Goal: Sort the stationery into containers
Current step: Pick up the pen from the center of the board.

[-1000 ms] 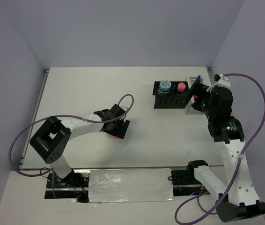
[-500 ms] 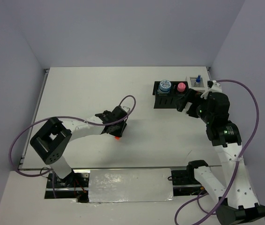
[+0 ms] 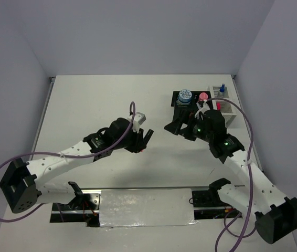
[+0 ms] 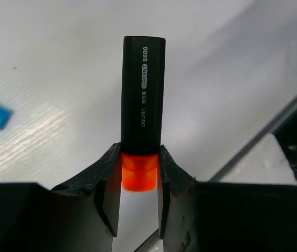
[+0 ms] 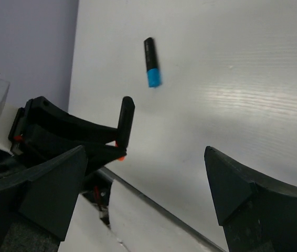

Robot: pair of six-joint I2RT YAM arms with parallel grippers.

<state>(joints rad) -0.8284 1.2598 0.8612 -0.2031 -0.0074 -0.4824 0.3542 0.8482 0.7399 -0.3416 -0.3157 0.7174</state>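
Carrying step: your left gripper [image 4: 139, 176] clamps the marker [image 4: 143, 89] by its orange cap, barrel jutting ahead. Your right gripper [image 5: 144, 157] gapes, empty. Next: meet the right gripper, hand the marker over to it, then release.

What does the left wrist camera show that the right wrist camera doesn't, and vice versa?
Only the left wrist: white lettering on the black marker with an orange cap. Only the right wrist: the open right end effector, and a whole black marker with a cyan cap lying on the white table. Both: the left end effector gripping the orange-capped marker, and the table.
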